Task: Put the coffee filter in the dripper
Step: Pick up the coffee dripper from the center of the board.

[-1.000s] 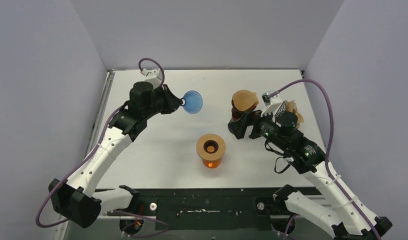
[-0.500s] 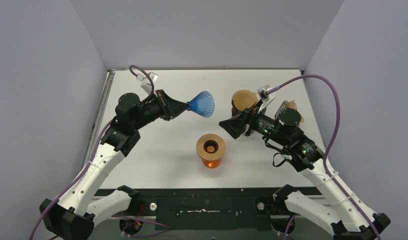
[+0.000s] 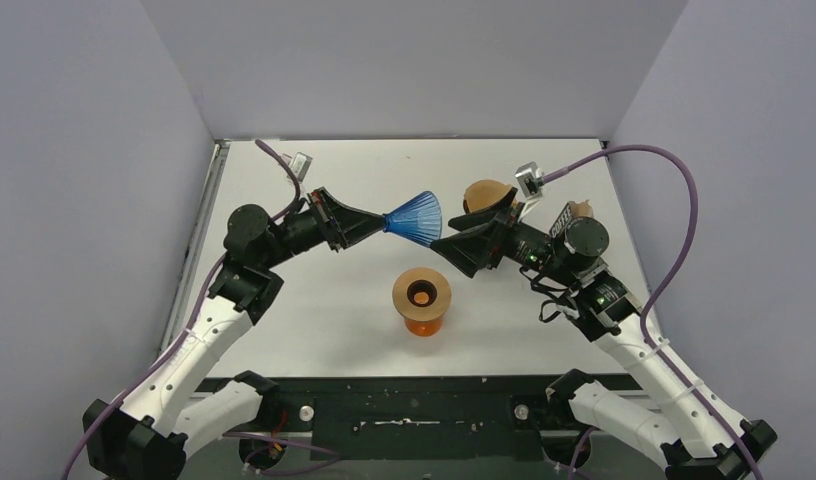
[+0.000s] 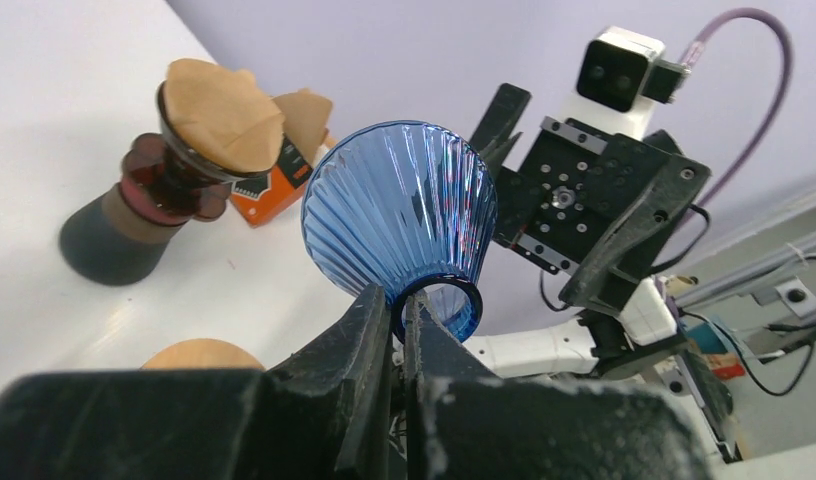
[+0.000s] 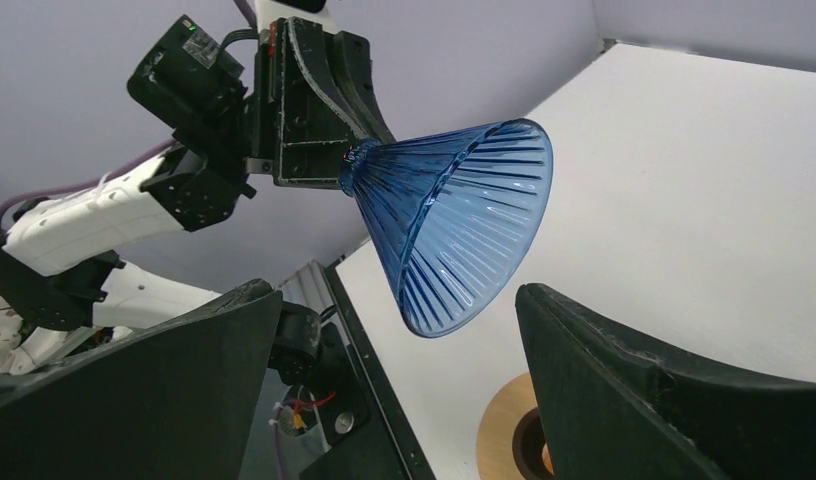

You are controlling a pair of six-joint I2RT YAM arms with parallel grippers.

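Pale lilac walls [image 3: 404, 60] close in a white table [image 3: 314, 300]. The coffee filter [image 3: 487, 192], a brown paper cone, sits at the back right of the table, resting in the top of a dark stand [image 4: 134, 210]; it is well clear of both grippers. A second brown paper [image 4: 302, 108] stands to the right of it by an orange box [image 4: 274, 190].

The blue dripper [image 3: 416, 217] is up in the air over the middle of the table, lying on its side. The left gripper [image 3: 379, 222] is clamped on the ring at the dripper's narrow end, and the ribbed wide mouth points towards the right arm.

The right gripper [image 3: 449, 232] faces that mouth with its jaws spread wide and nothing between them. In the right wrist view, the dripper's rim hangs above the gap between the two black fingers [image 5: 604, 380], close to them but apart.

Below the two grippers, an orange vessel with a wooden collar [image 3: 421, 297] stands upright on the table.
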